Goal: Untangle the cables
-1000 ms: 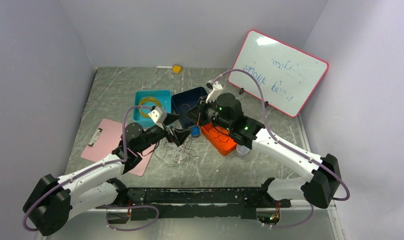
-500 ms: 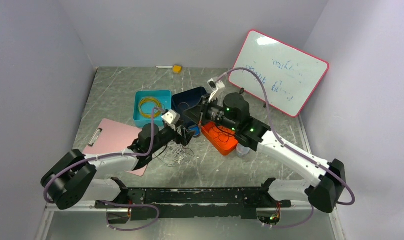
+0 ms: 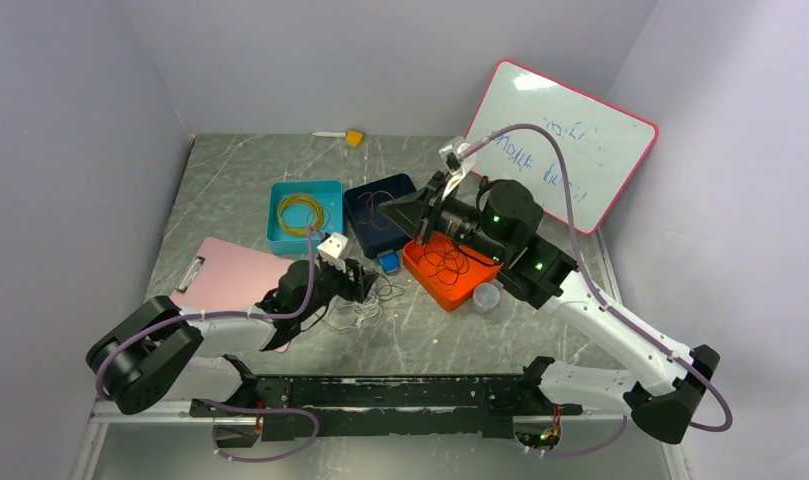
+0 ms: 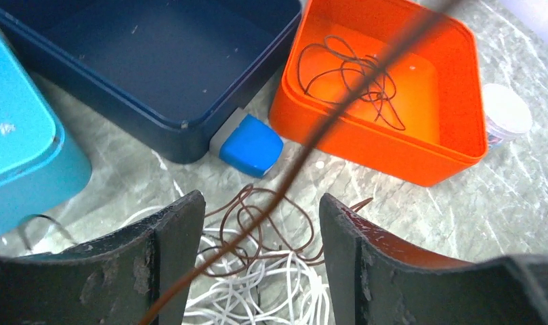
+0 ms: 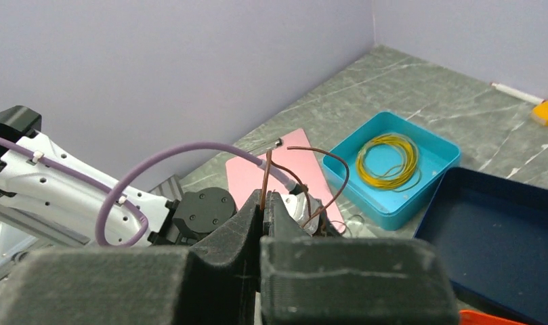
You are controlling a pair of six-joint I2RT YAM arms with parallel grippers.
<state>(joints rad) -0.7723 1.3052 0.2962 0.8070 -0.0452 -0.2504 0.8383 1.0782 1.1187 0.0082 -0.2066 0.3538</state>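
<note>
whiteboard [image 3: 560,145] blue writing illegible. right gripper [image 5: 263,203] jaws clamped on brown cable [image 5: 265,175]. left gripper [image 4: 256,210] jaws apart above cables [image 4: 257,288], pile partly hidden.

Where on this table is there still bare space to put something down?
The table is bare along the back, between the yellow block and the teal box and navy box. Another strip runs along the front, between the cable pile and the black rail. The middle is crowded: those boxes, the orange box and the pink clipboard sit close together.
</note>
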